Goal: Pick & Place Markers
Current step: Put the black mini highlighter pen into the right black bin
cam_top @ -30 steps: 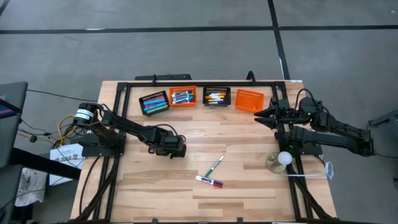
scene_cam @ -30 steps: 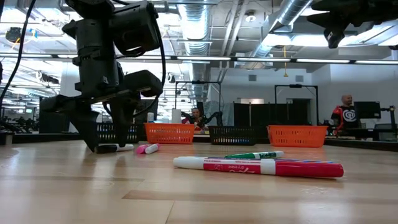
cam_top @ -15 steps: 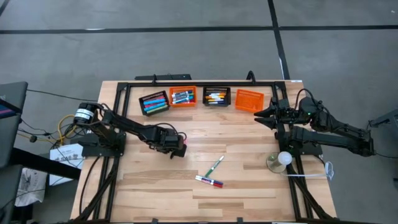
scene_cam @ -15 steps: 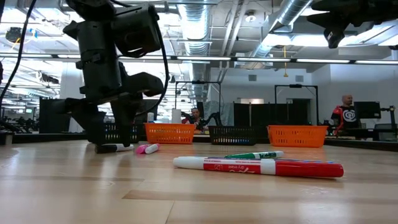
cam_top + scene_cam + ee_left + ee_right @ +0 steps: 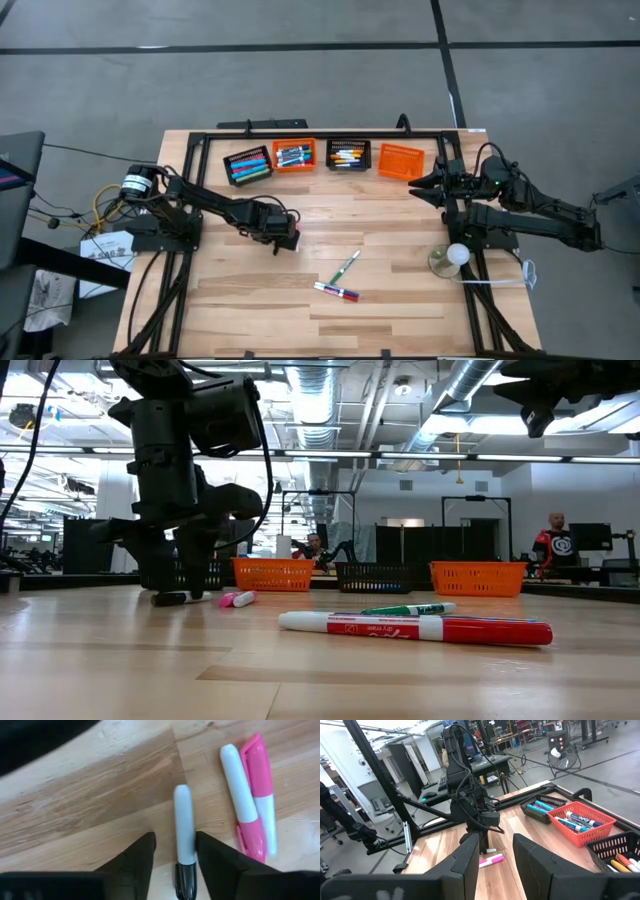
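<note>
Left tool [image 5: 175, 851], dark tapered fingers narrowly straddling a slim white black-capped marker [image 5: 183, 827] on woodgrain.

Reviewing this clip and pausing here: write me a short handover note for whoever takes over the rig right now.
Left gripper: down at the table, fingers either side of a white marker with a black cap; grip not confirmed.
Right gripper: waiting raised beside the empty orange basket, holding nothing.
Done: three baskets already hold markers.
Left: two pink-and-white markers beside the left gripper, plus the green marker and the red-and-white marker mid-table.
</note>
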`<state>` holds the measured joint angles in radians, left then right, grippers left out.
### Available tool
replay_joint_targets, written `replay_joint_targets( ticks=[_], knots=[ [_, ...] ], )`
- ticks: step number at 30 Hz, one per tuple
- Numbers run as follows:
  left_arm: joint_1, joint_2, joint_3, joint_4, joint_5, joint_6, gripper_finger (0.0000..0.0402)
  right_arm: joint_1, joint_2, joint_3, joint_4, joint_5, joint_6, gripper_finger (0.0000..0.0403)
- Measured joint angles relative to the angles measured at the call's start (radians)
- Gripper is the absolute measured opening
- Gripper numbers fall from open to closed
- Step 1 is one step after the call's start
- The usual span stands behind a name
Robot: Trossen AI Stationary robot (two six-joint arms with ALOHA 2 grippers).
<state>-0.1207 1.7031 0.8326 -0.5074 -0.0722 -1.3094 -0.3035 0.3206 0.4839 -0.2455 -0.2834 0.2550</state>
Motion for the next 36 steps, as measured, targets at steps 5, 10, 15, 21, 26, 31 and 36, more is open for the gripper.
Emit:
replay_joint_targets(
  ticks=[5,10,15,21,26,31,36],
  knots=[
    [0.003,-0.021,-0.006,0.005,-0.007,-0.001,0.0104,0.000,0.000,0.000,0.000,0.020,0.001,0.0111],
    [0.003,-0.031,-0.008,0.006,-0.014,-0.002,0.0067,0.000,0.000,0.000,0.011,0.025,0.001,0.0111],
    [0.002,-0.040,-0.008,0.016,-0.032,-0.003,0.0042,0.000,0.000,0.000,0.033,0.025,0.002,0.0111],
    [0.004,-0.075,-0.009,0.043,-0.070,0.003,0.0059,0.000,0.000,0.000,0.046,0.025,0.002,0.0111],
    [0.015,-0.123,-0.008,0.027,-0.073,0.040,0.0059,0.000,0.000,0.000,0.045,0.024,0.002,0.0111],
    [0.038,-0.197,-0.007,0.022,-0.073,0.057,0.0047,0.000,0.000,0.000,0.045,0.024,0.007,0.0111],
    [0.047,-0.312,-0.007,0.025,-0.071,0.125,0.0060,0.000,0.000,0.000,0.045,0.023,0.007,0.0111]
  ],
)
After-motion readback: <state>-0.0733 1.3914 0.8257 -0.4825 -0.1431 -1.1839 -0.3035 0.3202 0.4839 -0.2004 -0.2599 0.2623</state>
